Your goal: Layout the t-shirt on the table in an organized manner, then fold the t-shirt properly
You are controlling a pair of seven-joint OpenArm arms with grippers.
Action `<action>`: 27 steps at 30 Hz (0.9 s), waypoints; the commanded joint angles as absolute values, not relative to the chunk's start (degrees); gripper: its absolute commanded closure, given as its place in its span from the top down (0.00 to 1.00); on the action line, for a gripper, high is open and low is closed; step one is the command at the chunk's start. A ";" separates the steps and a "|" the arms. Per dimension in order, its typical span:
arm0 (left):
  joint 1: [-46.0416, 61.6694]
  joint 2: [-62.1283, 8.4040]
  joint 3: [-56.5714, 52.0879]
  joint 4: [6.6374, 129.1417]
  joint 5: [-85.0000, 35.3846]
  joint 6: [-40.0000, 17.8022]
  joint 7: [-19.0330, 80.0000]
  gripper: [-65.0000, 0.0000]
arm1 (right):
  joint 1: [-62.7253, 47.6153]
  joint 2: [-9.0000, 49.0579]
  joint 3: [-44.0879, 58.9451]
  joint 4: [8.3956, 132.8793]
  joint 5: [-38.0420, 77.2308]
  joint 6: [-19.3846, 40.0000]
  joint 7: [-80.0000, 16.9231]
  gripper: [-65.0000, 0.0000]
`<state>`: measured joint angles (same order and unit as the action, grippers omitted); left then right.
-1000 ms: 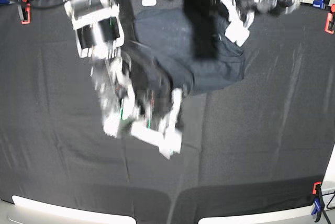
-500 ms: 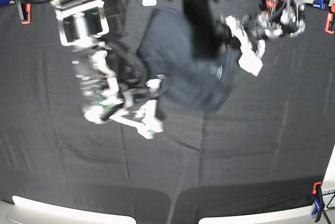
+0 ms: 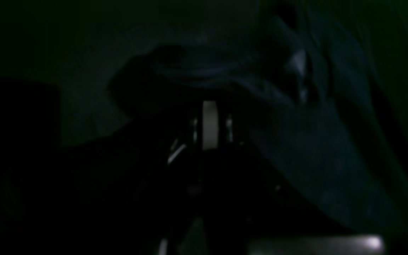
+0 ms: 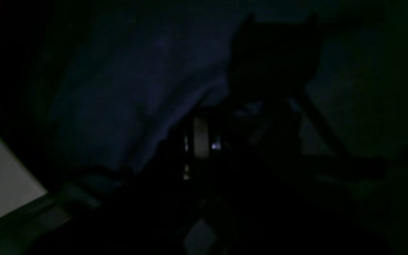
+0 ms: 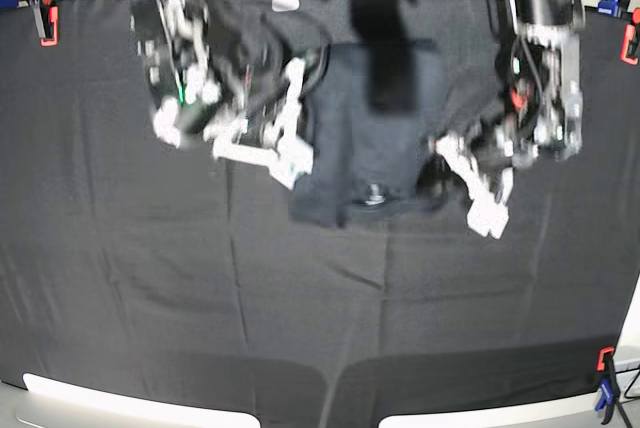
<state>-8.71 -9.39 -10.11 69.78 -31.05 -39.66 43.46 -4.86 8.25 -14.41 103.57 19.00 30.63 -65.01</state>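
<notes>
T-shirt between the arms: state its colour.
The t-shirt is dark charcoal-grey, plain; the base view shows it best.

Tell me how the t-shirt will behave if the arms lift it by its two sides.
The t-shirt probably sags in the middle: it lies folded into a rough rectangle between the right gripper and left gripper. It looks like thin, soft fabric, so likely light. It may drag on the cloth-covered table rather than slide freely.
</notes>
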 commanded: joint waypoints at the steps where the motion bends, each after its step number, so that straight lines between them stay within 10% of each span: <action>1: -10.74 -9.67 -10.13 70.74 -32.40 -40.00 41.93 0.00 | -5.02 8.08 -14.26 105.30 20.14 30.57 -63.05 0.00; 11: -8.40 -9.72 -10.98 76.34 -33.21 -40.00 41.93 0.00 | -6.81 8.36 -1.72 107.61 14.04 26.50 -58.94 0.00; 27: 29.95 -9.69 -33.04 110.48 -33.01 -38.09 42.39 0.00 | -31.70 7.18 28.14 130.54 31.90 30.22 -64.77 0.00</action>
